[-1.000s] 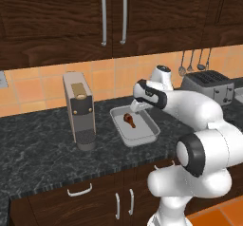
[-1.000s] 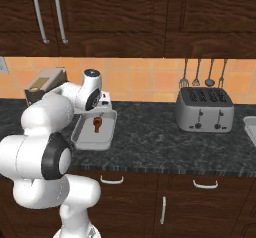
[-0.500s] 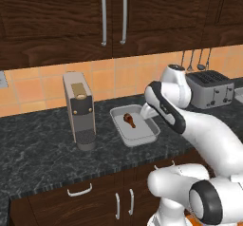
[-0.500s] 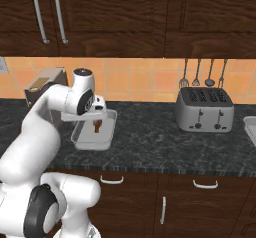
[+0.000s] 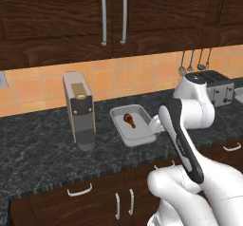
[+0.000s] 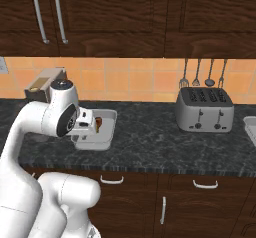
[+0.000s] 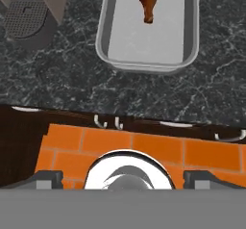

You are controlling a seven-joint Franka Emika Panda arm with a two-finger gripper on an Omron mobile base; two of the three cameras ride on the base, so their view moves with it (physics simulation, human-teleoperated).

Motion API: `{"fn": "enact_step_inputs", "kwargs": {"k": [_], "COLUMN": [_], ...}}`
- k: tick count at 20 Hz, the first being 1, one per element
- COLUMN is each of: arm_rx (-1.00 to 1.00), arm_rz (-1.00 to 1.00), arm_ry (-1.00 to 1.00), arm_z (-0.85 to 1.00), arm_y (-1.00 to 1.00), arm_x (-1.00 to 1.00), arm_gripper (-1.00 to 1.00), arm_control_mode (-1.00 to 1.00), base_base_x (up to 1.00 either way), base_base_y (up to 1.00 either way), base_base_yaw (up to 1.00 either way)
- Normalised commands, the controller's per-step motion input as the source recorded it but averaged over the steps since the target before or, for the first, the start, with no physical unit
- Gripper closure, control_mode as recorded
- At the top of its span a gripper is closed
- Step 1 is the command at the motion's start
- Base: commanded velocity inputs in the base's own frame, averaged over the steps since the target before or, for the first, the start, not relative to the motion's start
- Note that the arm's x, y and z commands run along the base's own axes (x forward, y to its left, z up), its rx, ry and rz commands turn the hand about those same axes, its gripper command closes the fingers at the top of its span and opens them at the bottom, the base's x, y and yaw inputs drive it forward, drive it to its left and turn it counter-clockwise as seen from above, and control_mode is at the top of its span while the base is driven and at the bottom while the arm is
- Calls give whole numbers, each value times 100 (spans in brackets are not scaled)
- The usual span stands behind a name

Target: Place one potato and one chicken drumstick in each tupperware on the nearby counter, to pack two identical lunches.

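No brand, label or readable writing anywhere.

Nearest, along the rough front edge of the dark grey-black speckled stone counter [image 5: 42, 158]: dark brown wooden drawers with silver handles [image 5: 79, 192] below, orange floor tiles [image 7: 144, 151] under that in the hand view. Bare stone to the left of the front edge and between tray and toaster in the right base view.

Just back from the front edge, toward the middle of the counter: one shallow rectangular pale grey-white tupperware tray with rounded corners [image 5: 142, 136], long side running front to back. Inside, toward the far end: the small brown-orange tapered chicken drumstick [image 5: 129, 120], lying flat, near half of the tray floor bare.

At the tray's near right corner: the white arm's two-finger gripper [image 5: 155, 123], above the rim, partly hidden by the arm's own links. Fingers spread wide apart, nothing pinched.

Left of the tray, well apart: a tall grey-and-beige coffee machine with a round drip grille [image 5: 80, 111].

Far right, near the back edge: a silver four-slot toaster [image 6: 204, 110]. Behind, an orange tiled wall with hanging utensils [image 6: 202, 73], dark wooden cupboards [image 5: 109, 16] overhead.
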Motion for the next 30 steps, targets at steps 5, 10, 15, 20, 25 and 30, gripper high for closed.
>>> {"fn": "enact_step_inputs", "kwargs": {"k": [5, 10, 15, 20, 25, 30], "arm_rx": [-1, -1, 0, 0, 0, 0], "arm_rz": [0, 0, 0, 0, 0, 0], "arm_ry": [-8, -1, 0, 0, 0, 0], "arm_z": [33, 2, 0, 0, 0, 0], "arm_y": [4, 0, 0, 0, 0, 0], "arm_x": [-58, -11, 0, 0, 0, 0], "arm_gripper": [-100, -100, -100, -100, -100, -100], "arm_control_mode": [-100, 100, 100, 100, 100, 100], "base_base_x": [0, -30, -60, 0, 6, -10], "base_base_y": [0, 0, -12, -75, -100, -100], "base_base_yaw": [0, 0, -4, -2, 6, 26]}}
